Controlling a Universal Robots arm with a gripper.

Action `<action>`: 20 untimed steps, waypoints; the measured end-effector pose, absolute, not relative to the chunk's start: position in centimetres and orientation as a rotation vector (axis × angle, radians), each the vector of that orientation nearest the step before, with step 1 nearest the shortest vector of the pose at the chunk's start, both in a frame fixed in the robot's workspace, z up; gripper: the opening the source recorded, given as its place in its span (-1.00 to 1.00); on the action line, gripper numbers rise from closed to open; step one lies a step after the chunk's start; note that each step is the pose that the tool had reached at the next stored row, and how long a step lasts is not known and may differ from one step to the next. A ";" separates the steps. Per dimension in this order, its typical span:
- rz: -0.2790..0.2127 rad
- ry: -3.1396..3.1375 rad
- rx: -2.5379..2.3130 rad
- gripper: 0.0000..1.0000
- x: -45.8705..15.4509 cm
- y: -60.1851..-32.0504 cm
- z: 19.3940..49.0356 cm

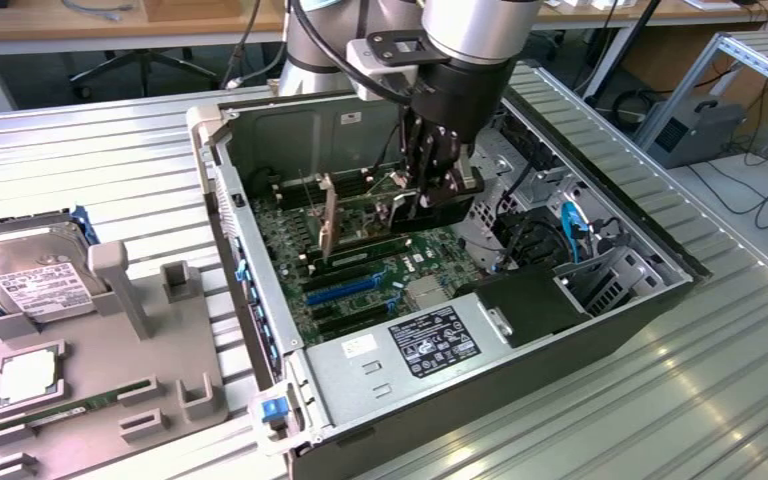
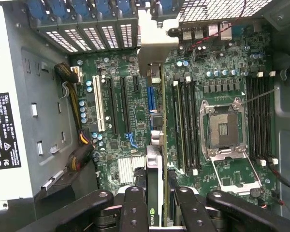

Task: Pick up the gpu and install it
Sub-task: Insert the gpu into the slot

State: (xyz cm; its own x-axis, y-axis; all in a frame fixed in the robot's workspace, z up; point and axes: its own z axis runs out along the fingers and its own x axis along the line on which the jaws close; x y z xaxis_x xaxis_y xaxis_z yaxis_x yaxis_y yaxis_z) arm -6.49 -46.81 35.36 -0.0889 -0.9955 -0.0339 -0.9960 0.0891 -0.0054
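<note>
Claw (image 1: 411, 213) is clamped on the gpu (image 1: 384, 212), a finger pressed to each flat face, the card standing on edge between them. In the exterior view the arm (image 1: 471, 40) enters from twelve o'clock and drops nearly straight down, wrist vertical, fingers pointing at the floor of the open computer case (image 1: 224, 190).

The wrist view looks right down the grip: claw (image 2: 157, 212) with one black finger (image 2: 135, 208) on either side of the gpu (image 2: 154, 169). The card's thin edge runs away from the camera, and its silvery bracket (image 2: 152, 48) is at the end nearest the blue slot clips (image 2: 87, 9) on the rear wall. Below it lies the green motherboard (image 2: 135, 101), with the card lined up along the expansion slots (image 2: 111, 104) and the bare processor socket (image 2: 224, 128) just beside. Whether its lower edge sits in a slot, I can't tell.

Back in the exterior view, at nine o'clock from the case, the hard drive (image 1: 31, 275) rests on the grey fixture (image 1: 157, 350). The labelled power supply (image 1: 411, 350) sits at six o'clock from the claw.
</note>
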 end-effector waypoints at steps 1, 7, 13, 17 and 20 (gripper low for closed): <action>0.030 2.294 -2.104 -0.46 -6.5 -46.8 35.3; 0.029 2.264 -2.138 -0.46 -7.0 -46.5 34.9; 0.029 2.251 -2.151 -0.46 -7.7 -46.4 33.6; 0.029 2.245 -2.158 -0.46 -7.9 -46.4 33.1; 0.029 2.245 -2.158 -0.46 -8.0 -46.4 32.8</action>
State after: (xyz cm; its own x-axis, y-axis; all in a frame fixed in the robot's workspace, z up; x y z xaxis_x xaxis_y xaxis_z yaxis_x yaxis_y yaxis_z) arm -7.95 -46.41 32.80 -0.0396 -0.9987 -0.0331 -0.9992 0.0398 -0.0056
